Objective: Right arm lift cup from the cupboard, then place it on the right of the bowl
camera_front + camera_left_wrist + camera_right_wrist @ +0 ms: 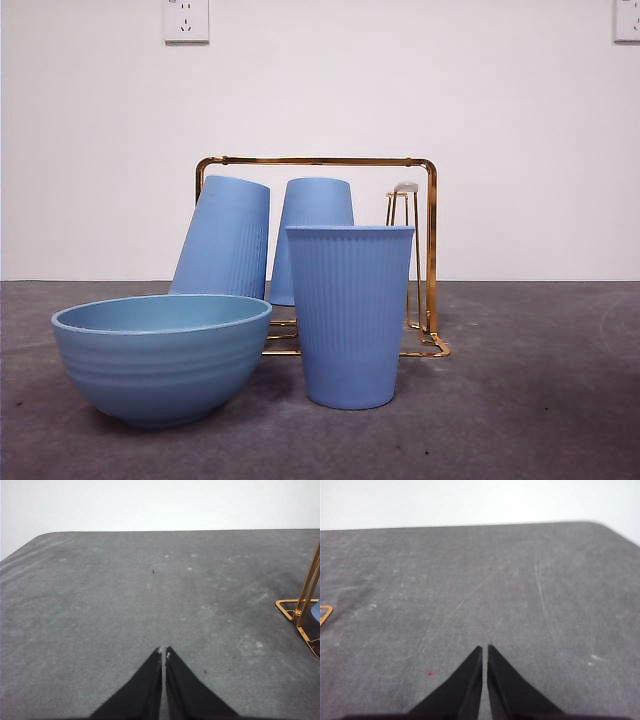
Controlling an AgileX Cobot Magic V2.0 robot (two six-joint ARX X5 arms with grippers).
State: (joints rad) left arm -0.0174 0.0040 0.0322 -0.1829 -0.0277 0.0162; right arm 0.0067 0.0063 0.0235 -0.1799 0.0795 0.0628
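Observation:
In the front view a tall ribbed light-blue cup (350, 315) stands upright on the grey table, just right of the wide blue bowl (160, 355). Two more identical cups (225, 240) (313, 225) sit upside down on the gold wire cupboard (430, 250) behind them. Neither arm shows in the front view. My right gripper (484, 647) is shut and empty over bare table. My left gripper (163, 650) is shut and empty too, with a corner of the cupboard (300, 612) at the edge of its view.
A white wall with two sockets (186, 20) stands behind the table. A small piece of the gold rack (325, 614) shows at the edge of the right wrist view.

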